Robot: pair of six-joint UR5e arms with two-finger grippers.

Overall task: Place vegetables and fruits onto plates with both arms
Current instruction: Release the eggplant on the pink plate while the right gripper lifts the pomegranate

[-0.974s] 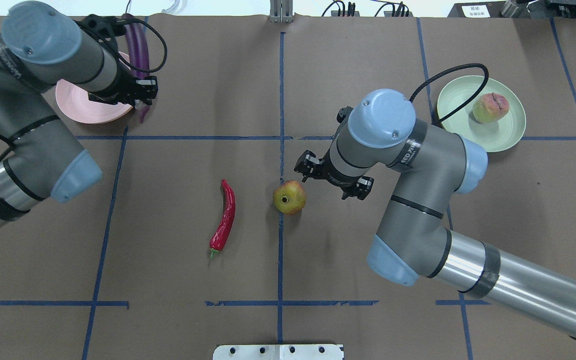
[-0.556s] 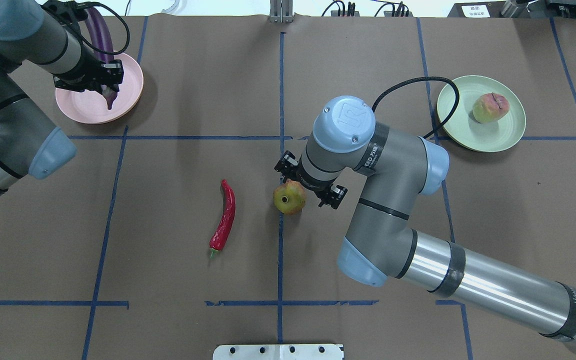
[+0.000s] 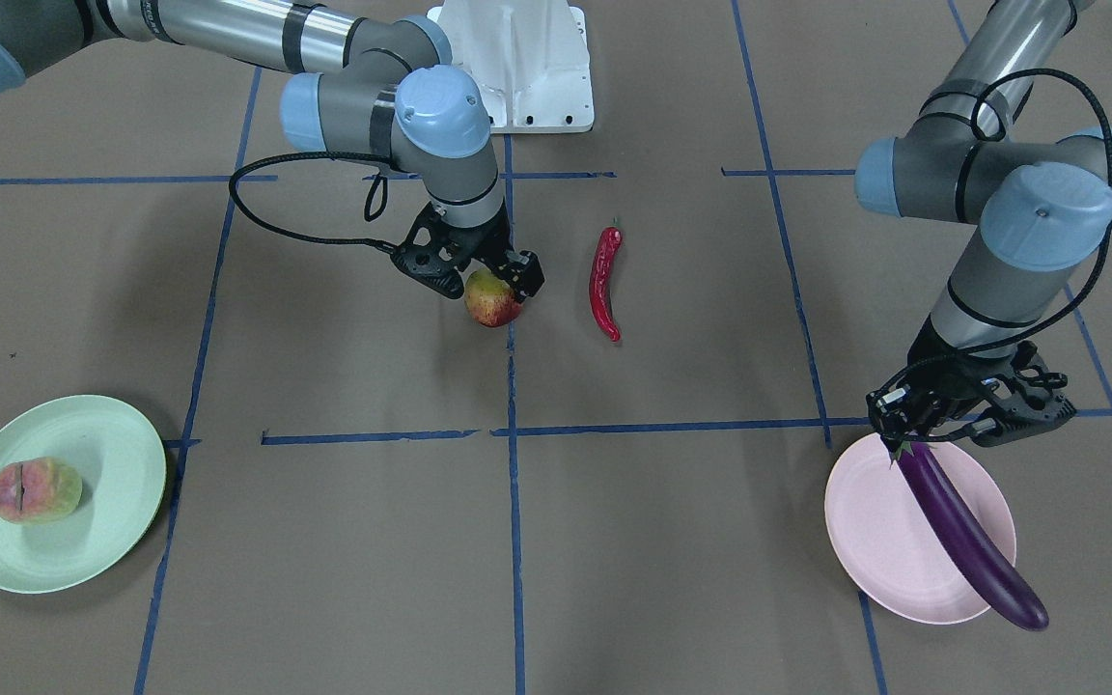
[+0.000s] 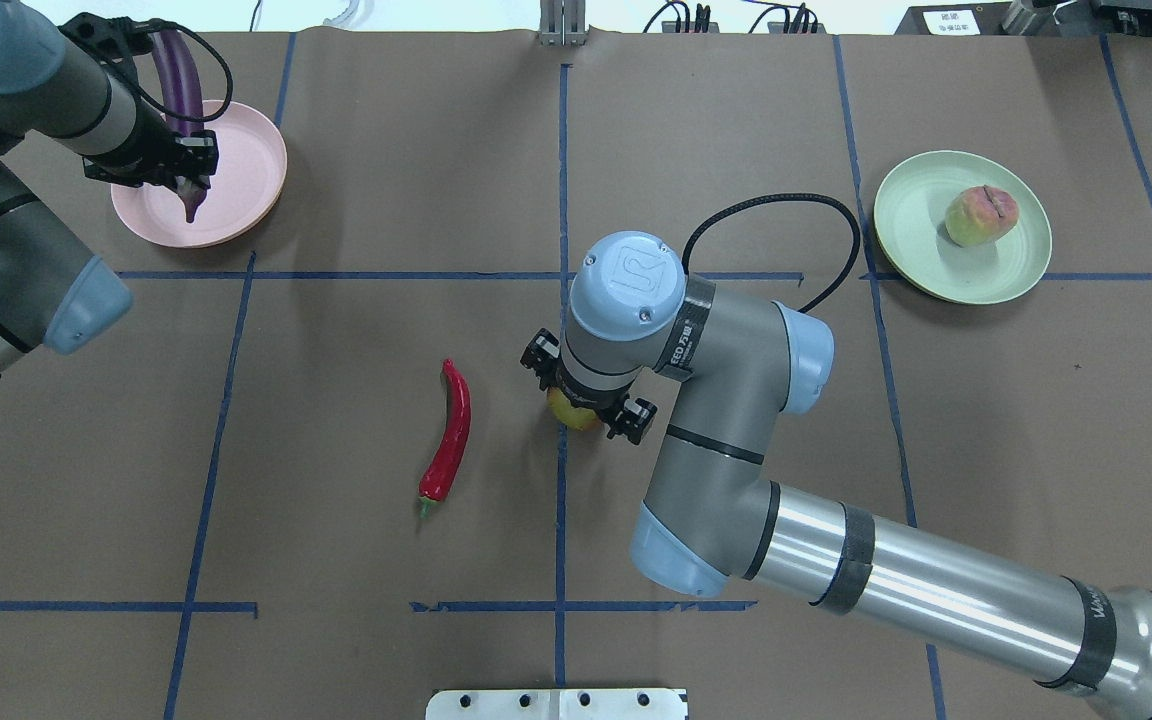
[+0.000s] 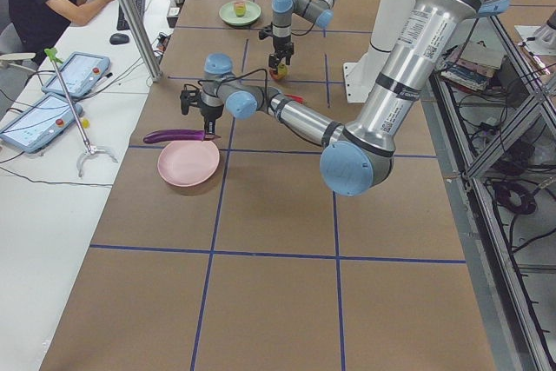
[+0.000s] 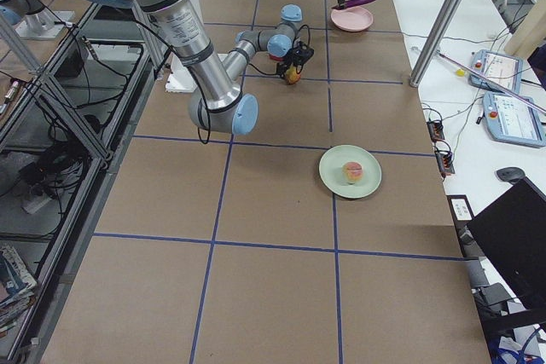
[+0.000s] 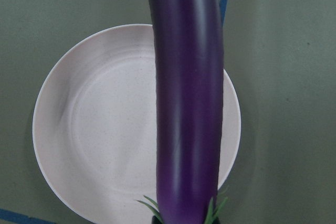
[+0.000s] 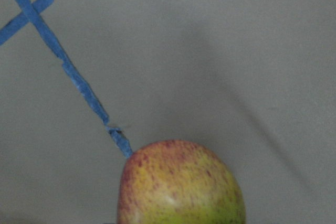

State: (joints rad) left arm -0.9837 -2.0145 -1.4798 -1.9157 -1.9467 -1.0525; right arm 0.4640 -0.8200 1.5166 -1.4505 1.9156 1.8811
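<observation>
Arms have both moved. The left gripper (image 3: 903,442) now hangs over the pink plate (image 3: 870,541), shut tight on the eggplant (image 3: 961,526) by its cap, so it can let go soon. The right gripper (image 3: 490,283) has come down around the red-yellow fruit (image 3: 491,303) on the table (image 3: 672,541). Its fingers look open, ready to squeeze.

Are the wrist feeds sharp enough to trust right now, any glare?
Left wrist: sharp, the plate shows its speckle; a pale sheen runs along the eggplant. Right wrist: soft all over, the fruit and tape edges fuzzy; no glare.
</observation>
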